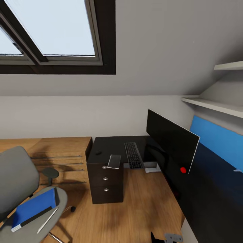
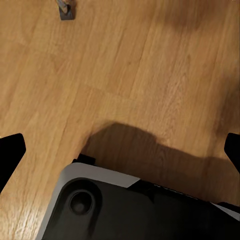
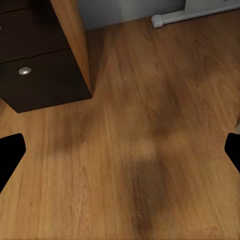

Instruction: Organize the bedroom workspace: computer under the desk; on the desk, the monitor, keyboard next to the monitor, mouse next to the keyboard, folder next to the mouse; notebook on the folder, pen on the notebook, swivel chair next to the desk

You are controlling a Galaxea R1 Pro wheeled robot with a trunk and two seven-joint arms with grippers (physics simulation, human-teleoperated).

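Observation:
The black desk [image 1: 111, 143] runs along the back wall and down the right side. On it stand the monitor [image 1: 172, 146], the keyboard [image 1: 134, 155] lying beside it, and the small mouse [image 1: 98, 153] further left. A small flat greyish rectangle [image 1: 114, 161], possibly the notebook, overhangs the desk's front edge. The swivel chair [image 1: 17, 179] is at the near left, with the blue folder [image 1: 35, 208] and the pen [image 1: 47, 220] on its seat. A pale casing [image 1: 153, 167], probably the computer, sits on the floor under the desk. Left gripper [image 2: 120, 155] and right gripper [image 3: 120, 155] hang open over bare floor.
A light wooden dresser [image 1: 60, 155] stands left of the desk's drawer unit [image 1: 106, 184], which the right wrist view also shows as the drawer unit [image 3: 40, 75]. Shelves [image 1: 216, 104] and a blue wall panel [image 1: 216, 141] are at the right. My base [image 2: 125, 210] lies below the left gripper.

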